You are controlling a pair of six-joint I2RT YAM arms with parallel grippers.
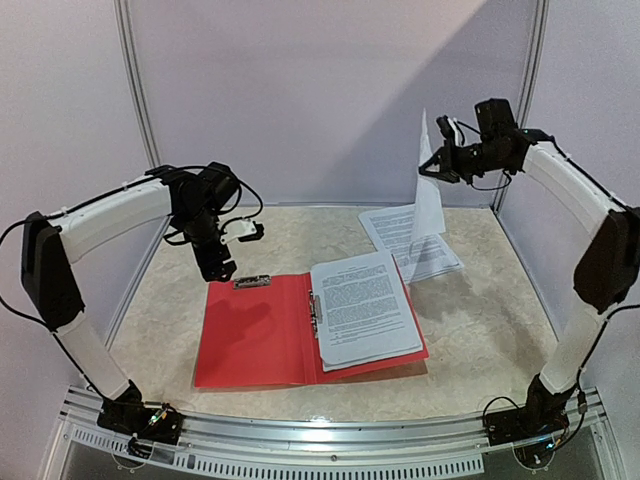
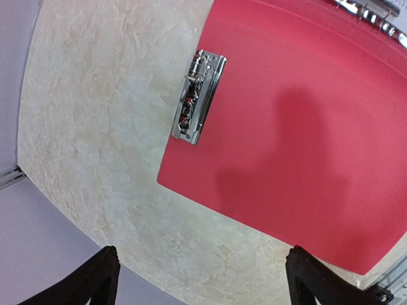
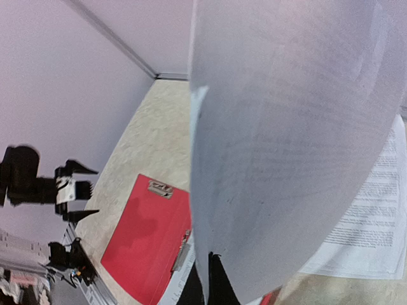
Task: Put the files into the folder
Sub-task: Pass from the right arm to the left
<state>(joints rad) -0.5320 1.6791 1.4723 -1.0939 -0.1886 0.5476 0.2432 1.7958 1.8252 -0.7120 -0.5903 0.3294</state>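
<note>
Paper sags, light and floppy: your right gripper (image 1: 436, 168) pinches one sheet (image 1: 428, 210) about midway up its edge; left gripper (image 1: 252, 232) gapes empty.

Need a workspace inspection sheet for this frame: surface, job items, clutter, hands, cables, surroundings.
Surface: beige marbled tabletop, no damage seen.
Job's things: flat red plastic folder lies open, with a silver metal clip at its left half's far edge. A stack of white printed paper sheets sits on its right half. A second pile of printed sheets lies on the table behind. A single white sheet is lifted in the air.
Clutter: nothing seen.
Hands: left hand open and empty, above the folder's far left corner. Right hand shut on the single white sheet.
Cables: black cables loop at the wrists.
Surroundings: pale walls, metal frame posts, aluminium rail at the near edge.
</note>
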